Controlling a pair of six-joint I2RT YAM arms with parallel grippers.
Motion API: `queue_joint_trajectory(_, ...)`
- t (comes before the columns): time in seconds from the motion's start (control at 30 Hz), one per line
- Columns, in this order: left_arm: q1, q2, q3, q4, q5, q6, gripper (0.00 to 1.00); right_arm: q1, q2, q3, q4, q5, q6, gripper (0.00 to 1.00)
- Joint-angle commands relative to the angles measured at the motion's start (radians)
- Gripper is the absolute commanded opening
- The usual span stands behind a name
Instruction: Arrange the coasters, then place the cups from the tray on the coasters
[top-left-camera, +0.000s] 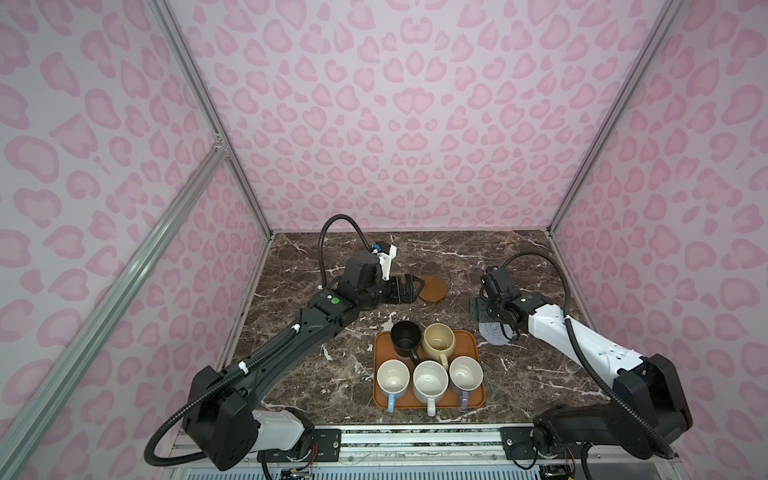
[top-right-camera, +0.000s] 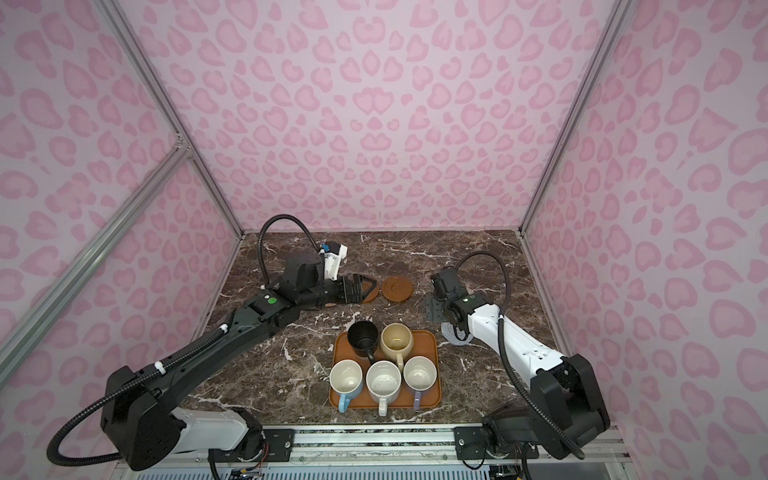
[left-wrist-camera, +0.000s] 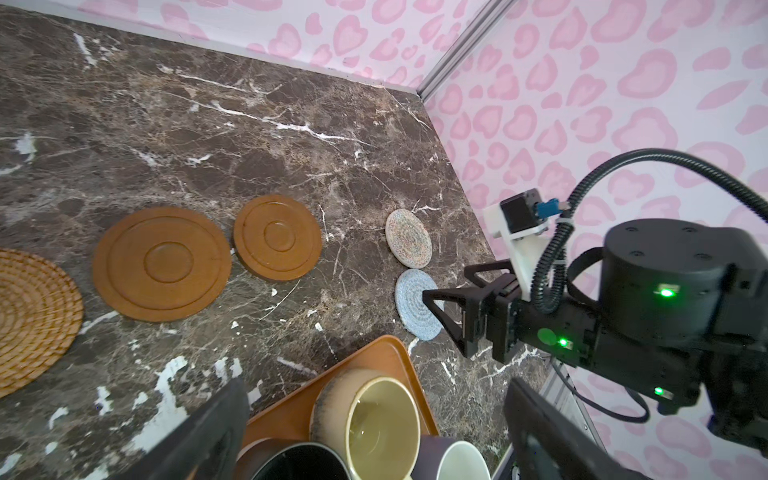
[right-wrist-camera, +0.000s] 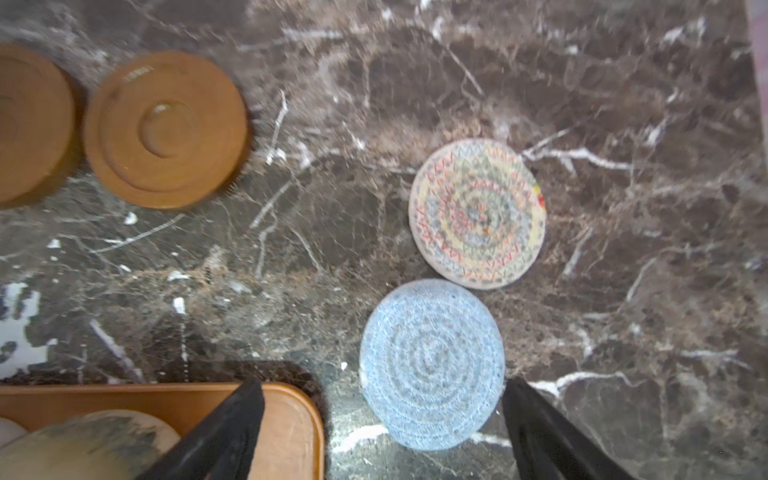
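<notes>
Five cups stand on the orange tray: black, cream-yellow, light blue, speckled white and lavender. The coasters lie flat on the marble behind it: rattan, two wooden, beige knitted and grey-blue knitted. My right gripper hangs open just above the grey-blue coaster and touches nothing. My left gripper is open and empty high above the table.
Pink patterned walls close off the back and both sides. The tray's corner lies close to the right gripper's finger. In both top views the left arm hides the rattan coaster and the right arm hides the beige one.
</notes>
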Motion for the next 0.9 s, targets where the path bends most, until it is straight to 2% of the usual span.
queue_joint_trajectory(0.0,-0.013,0.052,0.048,-0.031,-0.018,0.012,0.98,-0.028,0.016,-0.047,0.053,-0.103,0.021,0.86)
queue_joint_trajectory(0.1,-0.022,0.097,0.074,-0.045,-0.027,0.012,0.98,-0.045,0.046,-0.075,0.081,-0.137,0.026,0.8)
queue_joint_trajectory(0.27,-0.027,0.143,0.099,-0.058,-0.022,0.014,0.98,-0.063,0.111,-0.09,0.084,-0.13,0.029,0.69)
queue_joint_trajectory(0.43,-0.031,0.166,0.117,-0.086,-0.039,0.027,0.97,-0.087,0.143,-0.125,0.118,-0.165,0.036,0.62)
queue_joint_trajectory(0.87,-0.031,0.182,0.125,-0.089,-0.048,0.036,0.97,-0.066,0.216,-0.086,0.125,-0.209,0.035,0.54)
